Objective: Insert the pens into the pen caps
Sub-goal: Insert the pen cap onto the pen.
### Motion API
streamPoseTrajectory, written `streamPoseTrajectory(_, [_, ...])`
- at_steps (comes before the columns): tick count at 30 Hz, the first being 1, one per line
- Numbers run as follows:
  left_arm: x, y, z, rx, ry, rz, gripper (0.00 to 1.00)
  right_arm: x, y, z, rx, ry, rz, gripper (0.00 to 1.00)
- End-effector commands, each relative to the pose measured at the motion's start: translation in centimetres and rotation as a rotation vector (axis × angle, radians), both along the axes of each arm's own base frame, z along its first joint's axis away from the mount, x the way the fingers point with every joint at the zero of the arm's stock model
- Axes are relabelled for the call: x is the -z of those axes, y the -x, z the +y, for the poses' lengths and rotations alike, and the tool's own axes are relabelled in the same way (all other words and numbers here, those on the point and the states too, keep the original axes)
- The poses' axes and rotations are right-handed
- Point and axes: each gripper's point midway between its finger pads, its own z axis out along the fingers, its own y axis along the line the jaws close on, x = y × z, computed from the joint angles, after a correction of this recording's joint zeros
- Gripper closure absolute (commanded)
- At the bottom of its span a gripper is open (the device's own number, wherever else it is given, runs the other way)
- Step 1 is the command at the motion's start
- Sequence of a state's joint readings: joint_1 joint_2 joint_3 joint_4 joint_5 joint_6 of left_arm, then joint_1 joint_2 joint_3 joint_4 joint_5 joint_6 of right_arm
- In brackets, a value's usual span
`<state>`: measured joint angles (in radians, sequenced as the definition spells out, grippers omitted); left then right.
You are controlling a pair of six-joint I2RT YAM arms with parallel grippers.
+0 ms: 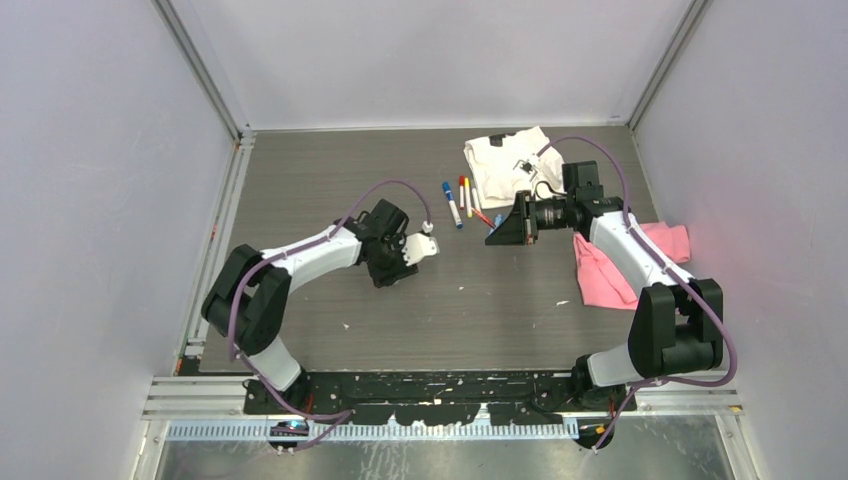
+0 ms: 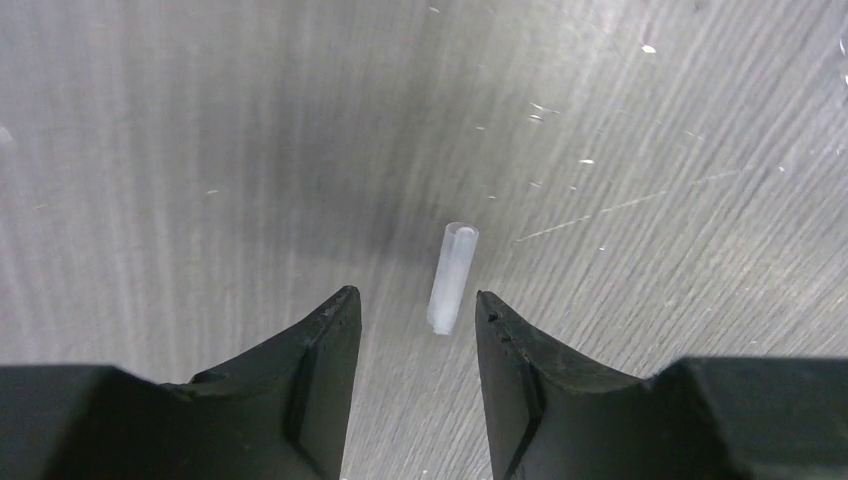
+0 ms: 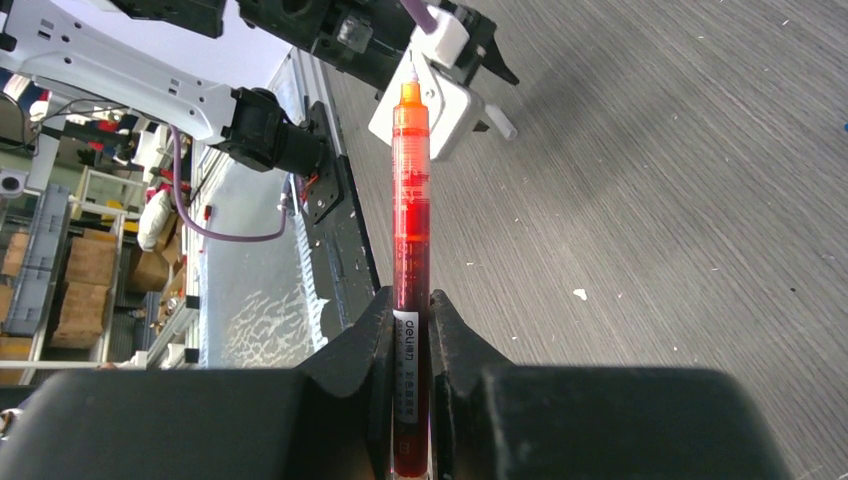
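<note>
Near the middle of the table (image 1: pixel 330 170), the left gripper (image 2: pixel 415 297) hangs pointing down at the grey surface. In the top view the right gripper (image 3: pixel 410 305) faces it from its 3 o'clock side, with a gap between them. The left gripper's jaws stand apart with nothing pinched. A short pale translucent cap (image 2: pixel 453 275) lies loose below them. Its near end sits between the two fingertips, touching neither, and its open end points toward 12 o'clock in the left wrist view. From the right wrist the same cap shows as a small white stub just off those fingertips.

The right gripper is clamped tight on a red pen (image 3: pixel 410 190). It grips the rear of the barrel, so the orange tip sticks straight out, aimed at the left gripper.

At 1 o'clock of the left gripper three more pens lie side by side on the table: a blue-ended pen (image 1: pixel 453 205), a red-ended pen (image 1: pixel 463 192) and a yellow-ended pen (image 1: pixel 469 200). Beyond them, also toward 1 o'clock, sits a crumpled white cloth (image 1: pixel 505 165). A pink cloth (image 1: pixel 605 275) lies at 3 o'clock of the table, partly under the right arm
</note>
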<state>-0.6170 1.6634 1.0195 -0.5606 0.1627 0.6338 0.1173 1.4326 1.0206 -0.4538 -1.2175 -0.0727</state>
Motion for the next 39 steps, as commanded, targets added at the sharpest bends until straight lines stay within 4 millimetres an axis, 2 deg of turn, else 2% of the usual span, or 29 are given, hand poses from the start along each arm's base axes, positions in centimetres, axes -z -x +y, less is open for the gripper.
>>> streamPoseTrajectory(1, [-5.7,-3.8,-1.5,-0.128,0.110,-0.174,0.52,-1.7,0.2,-0.1,-0.012,-0.034,-0.067,0.99])
streamPoseTrajectory(6, [-9.4,-3.4,-2.0,-0.316,0.278,-0.196,0.55,-1.5,0.2,-0.3,-0.008,-0.038,-0.066,0.99])
streamPoseTrajectory(10, [-10.7,-1.6,-2.8,-0.475,0.463,-0.137,0.60,-1.3,0.1,-0.4,-0.004,-0.041,-0.060,0.99])
streamPoseTrajectory(12, [-10.7,-0.8,-3.1,-0.611,0.560,-0.074,0.64,-1.2,0.0,-0.5,-0.004,-0.043,-0.057,0.99])
streamPoseTrajectory(13, [-9.9,-0.1,-3.2,-0.676,0.593,-0.027,0.65,-1.1,0.0,-0.4,-0.005,-0.043,-0.055,0.99])
streamPoseTrajectory(14, [-10.3,0.0,-3.5,-0.745,0.655,0.004,0.68,-1.0,0.0,-0.5,-0.005,-0.043,-0.053,0.99])
streamPoseTrajectory(15, [-9.9,0.3,-3.5,-0.827,0.695,0.040,0.72,-1.0,0.0,-0.5,-0.006,-0.045,-0.053,0.99])
streamPoseTrajectory(18, [-8.2,0.6,-2.2,-1.140,0.778,0.115,0.75,-0.9,-0.1,-0.5,-0.005,-0.046,-0.049,0.99])
streamPoseTrajectory(19, [-8.1,0.6,-2.0,-1.267,0.830,0.157,0.79,-0.9,0.0,-0.4,-0.007,-0.047,-0.047,0.99])
streamPoseTrajectory(22, [-8.0,0.2,-1.2,-1.481,0.916,0.202,0.81,-0.9,0.0,-0.4,-0.010,-0.053,-0.043,0.99])
streamPoseTrajectory(25, [-7.9,0.1,0.1,-1.704,0.924,0.228,0.78,-0.9,0.0,-0.4,-0.012,-0.056,-0.044,0.99])
streamPoseTrajectory(28, [-7.0,0.1,1.4,-1.933,0.902,0.248,0.72,-0.9,0.0,-0.3,-0.012,-0.058,-0.045,0.99])
streamPoseTrajectory(31, [-6.1,0.0,2.4,-2.148,0.876,0.261,0.60,-1.0,0.1,-0.3,-0.012,-0.059,-0.049,0.99])
streamPoseTrajectory(37, [-4.7,-0.7,1.4,-2.323,0.817,0.331,0.51,-1.2,0.1,-0.5,-0.006,-0.061,-0.052,0.99])
streamPoseTrajectory(39, [-4.2,-1.1,0.7,-2.353,0.818,0.365,0.51,-1.2,0.0,-0.6,-0.004,-0.062,-0.054,0.99])
